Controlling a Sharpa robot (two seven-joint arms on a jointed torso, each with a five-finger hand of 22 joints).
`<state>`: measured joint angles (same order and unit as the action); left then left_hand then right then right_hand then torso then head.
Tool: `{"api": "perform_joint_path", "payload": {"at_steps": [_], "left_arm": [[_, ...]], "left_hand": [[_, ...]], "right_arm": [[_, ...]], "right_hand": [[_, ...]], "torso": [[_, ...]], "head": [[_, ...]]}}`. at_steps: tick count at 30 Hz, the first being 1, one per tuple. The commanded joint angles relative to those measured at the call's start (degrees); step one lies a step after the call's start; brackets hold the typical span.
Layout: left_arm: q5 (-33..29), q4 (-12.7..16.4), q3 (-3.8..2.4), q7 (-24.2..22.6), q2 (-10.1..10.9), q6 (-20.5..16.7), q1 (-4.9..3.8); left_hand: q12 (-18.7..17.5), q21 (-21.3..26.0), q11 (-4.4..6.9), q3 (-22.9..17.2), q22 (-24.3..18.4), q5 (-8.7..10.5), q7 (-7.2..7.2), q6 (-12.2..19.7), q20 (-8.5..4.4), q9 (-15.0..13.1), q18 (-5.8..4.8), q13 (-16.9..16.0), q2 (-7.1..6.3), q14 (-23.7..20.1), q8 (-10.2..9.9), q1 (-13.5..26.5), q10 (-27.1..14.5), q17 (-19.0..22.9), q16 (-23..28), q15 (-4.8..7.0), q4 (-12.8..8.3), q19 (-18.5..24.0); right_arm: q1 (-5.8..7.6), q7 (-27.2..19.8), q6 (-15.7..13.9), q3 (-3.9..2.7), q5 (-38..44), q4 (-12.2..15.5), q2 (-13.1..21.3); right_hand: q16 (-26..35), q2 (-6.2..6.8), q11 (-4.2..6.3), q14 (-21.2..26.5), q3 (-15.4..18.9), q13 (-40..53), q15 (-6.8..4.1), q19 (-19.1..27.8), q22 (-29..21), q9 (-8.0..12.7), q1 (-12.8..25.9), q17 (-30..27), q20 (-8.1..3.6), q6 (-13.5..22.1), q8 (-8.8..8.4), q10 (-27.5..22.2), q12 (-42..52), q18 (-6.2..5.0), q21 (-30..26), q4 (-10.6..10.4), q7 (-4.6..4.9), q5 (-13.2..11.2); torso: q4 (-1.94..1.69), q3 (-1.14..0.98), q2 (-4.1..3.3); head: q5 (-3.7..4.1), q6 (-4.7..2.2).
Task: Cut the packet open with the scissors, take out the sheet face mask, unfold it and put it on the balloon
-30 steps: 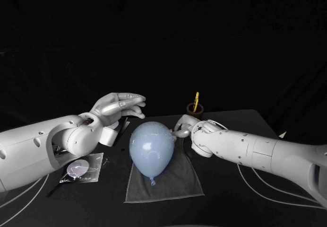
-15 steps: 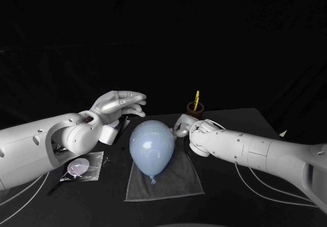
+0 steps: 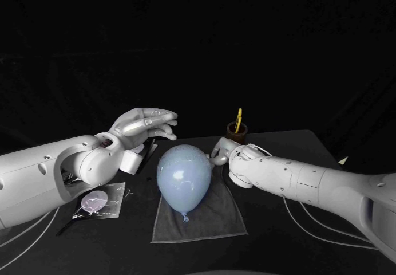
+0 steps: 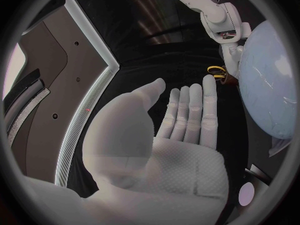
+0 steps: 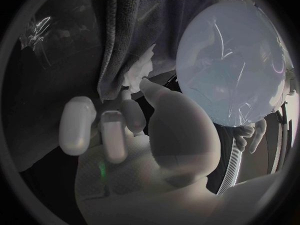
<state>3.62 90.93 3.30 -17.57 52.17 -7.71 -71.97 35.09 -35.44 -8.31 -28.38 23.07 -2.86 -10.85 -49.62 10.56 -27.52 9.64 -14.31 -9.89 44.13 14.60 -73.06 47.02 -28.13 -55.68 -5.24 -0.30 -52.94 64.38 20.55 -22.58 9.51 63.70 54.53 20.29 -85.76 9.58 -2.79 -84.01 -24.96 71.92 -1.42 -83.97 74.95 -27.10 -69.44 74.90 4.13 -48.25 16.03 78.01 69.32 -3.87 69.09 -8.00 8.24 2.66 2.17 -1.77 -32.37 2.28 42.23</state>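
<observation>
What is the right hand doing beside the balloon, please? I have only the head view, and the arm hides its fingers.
Observer: The right wrist view shows the right hand with fingers curled toward the grey towel edge, a white crumpled thing at the thumb tip; whether it is pinched, I cannot tell.
Operator: Thanks. Does the left hand hold anything?
Observer: No; the left wrist view shows its palm bare, fingers straight.
Operator: And that yellow thing in the cup?
Observer: From the left wrist, it ends in a yellow loop, like a scissors handle.
</observation>
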Motion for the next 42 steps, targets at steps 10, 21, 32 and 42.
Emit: {"api": "perform_joint_path", "payload": {"at_steps": [10,21,32,42], "left_arm": [[-0.2,0.5,-0.07,-0.3,0.1,1.0,-0.43],[-0.2,0.5,-0.07,-0.1,0.3,0.9,-0.6],[-0.2,0.5,-0.07,0.0,0.4,0.9,-0.69],[-0.2,0.2,-0.07,0.2,0.7,1.1,-0.7]], "left_hand": [[-0.2,0.4,-0.04,0.2,-0.1,0.07,-0.56,0.1,0.05,0.1,0.85,0.1,-0.02,0.5,-0.4,-0.6,0.2,0.1,0.3,-0.1,0.0,-0.4],[-0.3,0.4,-0.05,0.2,-0.2,0.07,-0.58,0.1,0.05,0.1,0.85,0.2,0.01,0.5,-0.4,-0.7,0.3,0.1,0.3,-0.1,0.0,-0.4],[-0.3,0.5,-0.06,0.2,-0.2,0.07,-0.59,0.1,0.05,0.1,0.85,0.2,0.09,0.5,-0.4,-0.8,0.3,0.1,0.3,-0.11,0.0,-0.5],[-0.5,0.6,-0.08,0.1,-0.4,0.06,-0.63,0.2,0.02,0.2,0.86,0.5,0.38,0.6,-0.4,-1.4,0.3,0.3,0.4,-0.1,-0.1,-0.7]], "right_arm": [[-0.34,-0.7,1.8,-0.03,0.2,-0.5,-0.7],[-0.73,-1.5,3.0,-0.02,0.2,-0.5,-1.1],[-0.76,-3.6,-4.3,-0.02,0.4,-0.7,-0.6],[-0.01,-7.9,-14.7,-0.81,-3.0,5.3,4.1]], "right_hand": [[-0.3,-0.61,-0.26,-4.7,0.6,0.3,0.19,-1.2,7.3,0.0,0.0,10.9,0.26,-1.6,-0.25,0.4,0.4,-0.07,0.1,-0.1,-0.22,0.2],[-0.7,-1.86,0.33,-4.8,0.3,0.6,-0.26,-1.4,7.7,-0.1,-1.7,11.3,-0.03,-4.0,0.17,0.6,0.8,0.04,0.8,0.5,-0.9,0.2],[-2.4,-8.73,2.1,-5.4,-7.2,3.0,-1.76,-2.6,9.4,-1.8,-7.7,13.1,-1.21,-8.7,3.1,3.0,3.7,0.81,5.1,5.2,-2.92,0.1],[-2.4,-8.2,2.42,-5.4,-9.3,3.4,-2.05,-2.7,9.7,-2.8,-6.0,13.1,-1.58,-8.8,4.45,3.6,4.1,0.9,5.5,6.2,-3.23,0.1]], "torso": [[-0.27,0.1,-0.56],[-0.25,0.11,-0.58],[-0.25,0.11,-0.56],[-0.1,0.11,-0.45]], "head": [[-0.07,-0.05],[-0.12,0.23],[-0.07,0.18],[-0.19,0.12]]}}
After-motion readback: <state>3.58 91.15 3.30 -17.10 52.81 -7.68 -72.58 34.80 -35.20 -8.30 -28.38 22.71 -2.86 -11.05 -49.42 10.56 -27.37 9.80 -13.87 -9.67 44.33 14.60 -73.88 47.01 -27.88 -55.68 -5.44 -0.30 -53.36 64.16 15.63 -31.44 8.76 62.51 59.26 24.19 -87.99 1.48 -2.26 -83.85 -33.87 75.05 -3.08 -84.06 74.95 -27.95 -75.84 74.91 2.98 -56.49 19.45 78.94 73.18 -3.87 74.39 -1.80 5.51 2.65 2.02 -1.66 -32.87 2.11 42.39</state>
